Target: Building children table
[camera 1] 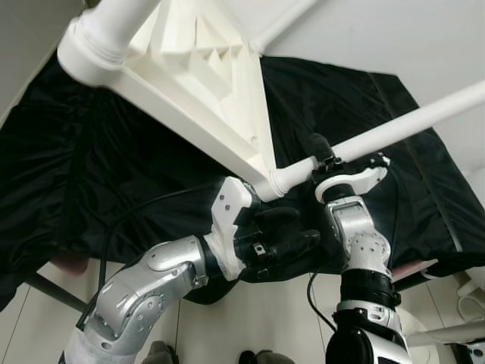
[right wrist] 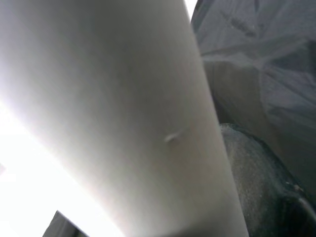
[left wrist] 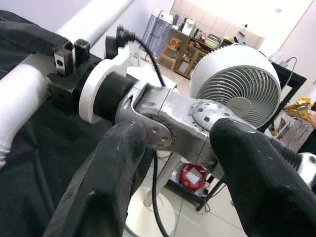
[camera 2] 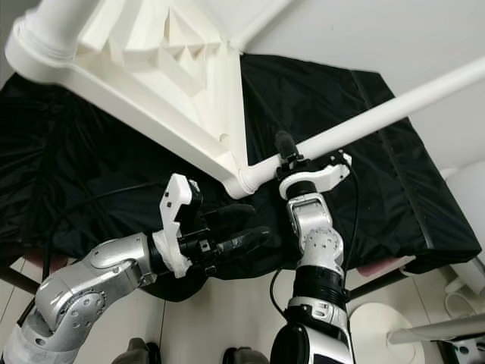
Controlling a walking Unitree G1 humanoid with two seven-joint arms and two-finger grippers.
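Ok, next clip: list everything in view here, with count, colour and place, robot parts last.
Table top: one, white, ribbed underside showing, raised above the cloth.
Table legs: three seen, white; one runs up and right from the corner socket, one at upper left, one at top centre.
Cloth: one, black, spread under the table.
Fan: one, white, standing on the tiled floor.
Cabinet: one, wooden, far across the room.
Left end effector: black fingers open, below the corner socket, holding nothing.
Right end effector: shut on the leg near the socket.
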